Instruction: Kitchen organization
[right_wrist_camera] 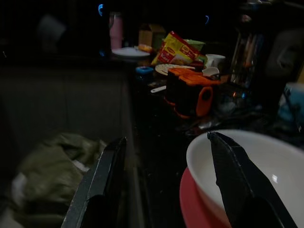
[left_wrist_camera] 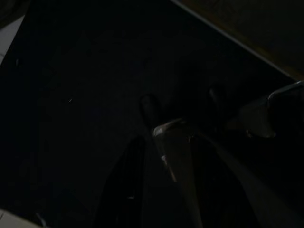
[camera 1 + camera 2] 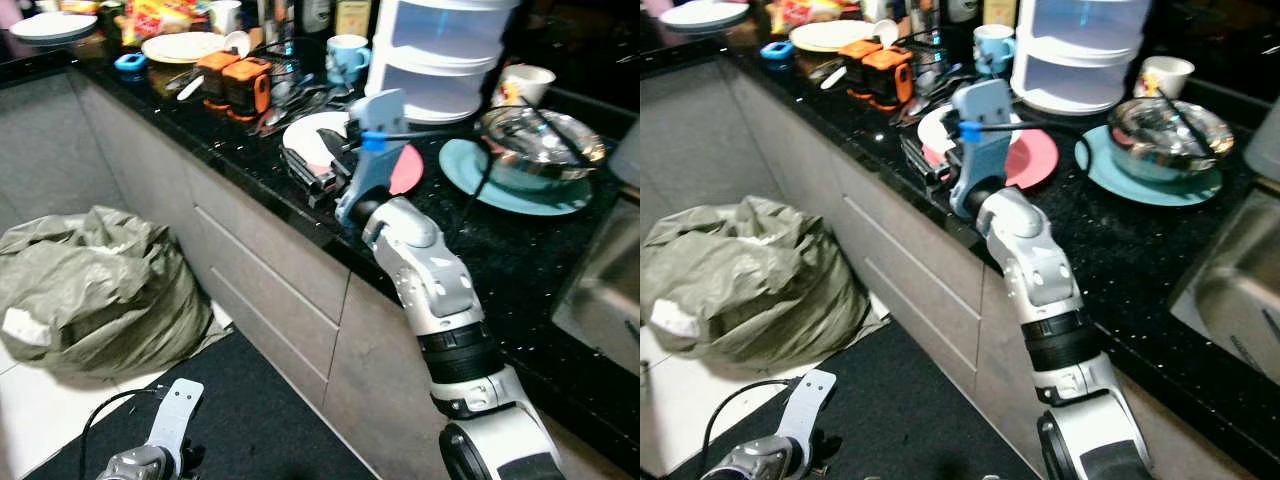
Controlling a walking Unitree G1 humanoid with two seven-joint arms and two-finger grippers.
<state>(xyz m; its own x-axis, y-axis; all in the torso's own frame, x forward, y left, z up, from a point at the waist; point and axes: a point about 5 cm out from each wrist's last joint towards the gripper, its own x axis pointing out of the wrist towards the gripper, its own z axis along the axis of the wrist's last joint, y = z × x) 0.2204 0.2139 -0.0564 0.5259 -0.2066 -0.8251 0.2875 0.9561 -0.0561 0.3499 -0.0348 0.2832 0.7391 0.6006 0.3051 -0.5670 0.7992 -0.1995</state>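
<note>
Right end effector (image 1: 164, 183): we see it open at the tabletop (image 3: 520, 250) edge, one finger over the white bowl (image 1: 251, 166).
Bowl: on the pink plate (image 3: 1025, 160).
Left end effector (image 3: 165, 440): hangs idle; we cannot tell its state.
Floor: green bag (image 3: 95, 295).

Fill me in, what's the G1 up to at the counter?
Its right tool is reaching over the edge of the black countertop, fingers open, at the white bowl that sits on the pink plate. One finger is against the bowl's near rim, nothing gripped yet. The left tool hangs idle near the floor. A grey-green bag lies on the floor by the cabinets.
</note>
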